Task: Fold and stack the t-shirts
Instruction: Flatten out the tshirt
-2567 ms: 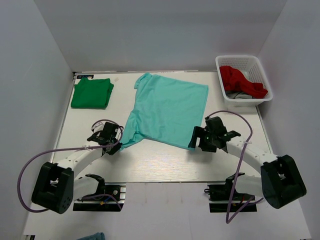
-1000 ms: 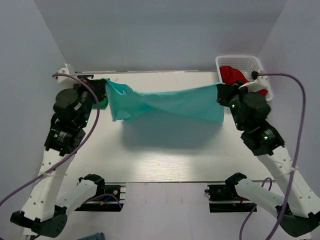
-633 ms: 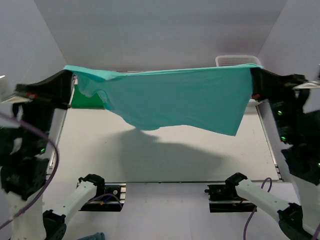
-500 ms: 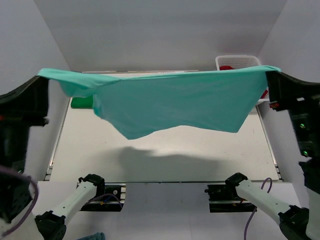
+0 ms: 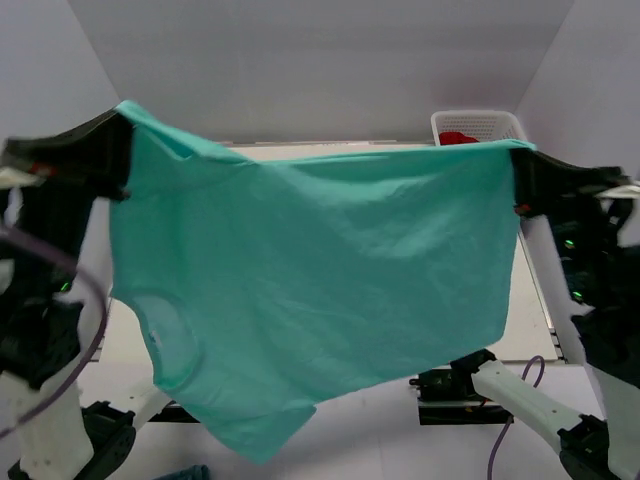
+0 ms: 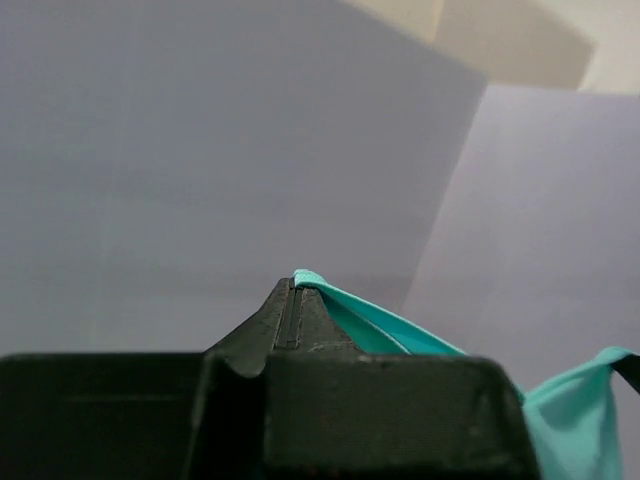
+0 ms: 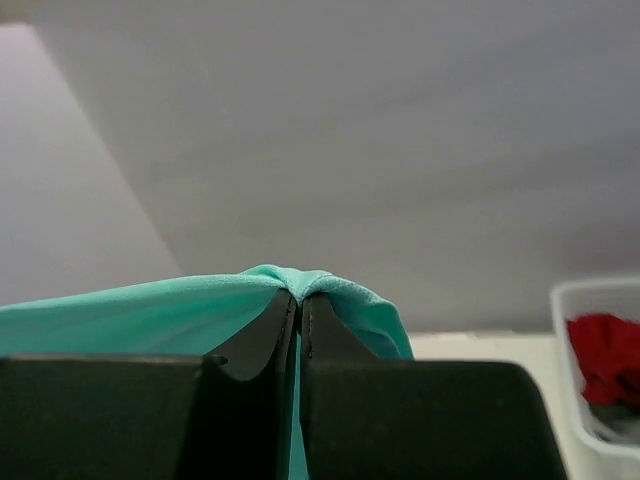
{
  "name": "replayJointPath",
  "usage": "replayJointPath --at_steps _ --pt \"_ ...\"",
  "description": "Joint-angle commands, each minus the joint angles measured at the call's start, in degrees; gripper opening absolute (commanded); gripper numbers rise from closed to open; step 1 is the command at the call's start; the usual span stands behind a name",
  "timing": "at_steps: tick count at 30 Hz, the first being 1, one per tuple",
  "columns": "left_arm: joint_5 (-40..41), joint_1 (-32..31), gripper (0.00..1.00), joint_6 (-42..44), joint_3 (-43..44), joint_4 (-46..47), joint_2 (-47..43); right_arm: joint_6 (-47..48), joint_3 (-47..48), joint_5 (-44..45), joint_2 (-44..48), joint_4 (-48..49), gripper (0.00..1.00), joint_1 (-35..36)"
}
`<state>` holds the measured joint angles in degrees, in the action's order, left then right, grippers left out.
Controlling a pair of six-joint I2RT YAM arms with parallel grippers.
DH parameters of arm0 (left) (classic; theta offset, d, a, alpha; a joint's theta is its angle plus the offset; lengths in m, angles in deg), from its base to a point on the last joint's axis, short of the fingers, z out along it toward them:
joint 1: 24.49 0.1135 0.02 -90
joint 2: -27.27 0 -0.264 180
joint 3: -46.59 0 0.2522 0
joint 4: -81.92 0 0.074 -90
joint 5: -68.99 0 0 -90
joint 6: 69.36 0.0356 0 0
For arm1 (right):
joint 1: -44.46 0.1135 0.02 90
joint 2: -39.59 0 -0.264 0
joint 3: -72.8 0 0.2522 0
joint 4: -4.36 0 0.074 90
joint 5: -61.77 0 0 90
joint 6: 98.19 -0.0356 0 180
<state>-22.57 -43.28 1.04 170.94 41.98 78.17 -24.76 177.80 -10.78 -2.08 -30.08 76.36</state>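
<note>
The left gripper (image 6: 290, 303) and right gripper (image 7: 299, 300) each pinched a corner of the hanging teal t-shirt (image 5: 320, 270). Level, taut lowering was required to lay it flat.

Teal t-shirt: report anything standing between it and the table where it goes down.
Nothing visible. The teal t-shirt hangs aloft, pinched at its top corners by the left gripper and right gripper. It hides most of the table from above; the basket stands off at the far right corner.
</note>
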Motion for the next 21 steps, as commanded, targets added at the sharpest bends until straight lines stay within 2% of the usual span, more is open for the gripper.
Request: replayJointPath --at_steps 1,2,7,9,12,15,16,17,18,19,21 --pt "5.24 0.42 0.00 1.58 -4.49 0.25 8.32 2.07 -5.97 10.22 -3.76 4.95 0.00 -0.08" --pt "6.30 0.42 0.00 2.36 -5.89 1.12 9.48 1.73 -10.34 15.54 -5.07 6.17 0.00 -0.08" --pt "16.39 0.42 0.00 3.16 -19.86 6.83 16.94 -0.20 -20.39 25.42 -15.09 13.48 0.00 -0.61" --pt "19.48 0.42 0.00 3.16 -24.95 8.85 22.46 -3.10 -24.00 29.29 -22.63 13.92 0.00 -1.57" --pt "24.31 0.94 0.00 2.55 -30.85 12.01 29.32 -8.28 -27.52 25.56 -32.12 16.37 0.00 -4.12" --pt "28.28 1.55 0.00 -1.31 -27.55 8.18 43.11 -10.92 -26.65 18.97 -43.36 16.91 0.01 -7.02" --pt "28.98 1.56 0.12 -3.24 -25.44 6.59 46.98 -11.54 -25.69 18.15 -45.41 15.69 0.15 -7.98" --pt "28.98 1.56 0.32 -4.30 -20.02 4.57 54.50 -11.55 -22.28 16.66 -49.87 14.63 0.26 -8.60" --pt "29.51 1.56 0.44 -4.31 -16.93 2.46 57.88 -11.81 -21.20 15.00 -53.91 14.01 0.42 -9.13" --pt "29.51 1.56 0.55 -4.31 -14.11 -1.04 60.87 -11.90 -19.89 14.46 -55.43 13.22 0.46 -9.66" --pt "29.43 1.56 1.00 -5.10 -6.46 -4.48 67.28 -11.99 -14.62 13.23 -60.18 9.53 0.54 -10.45"
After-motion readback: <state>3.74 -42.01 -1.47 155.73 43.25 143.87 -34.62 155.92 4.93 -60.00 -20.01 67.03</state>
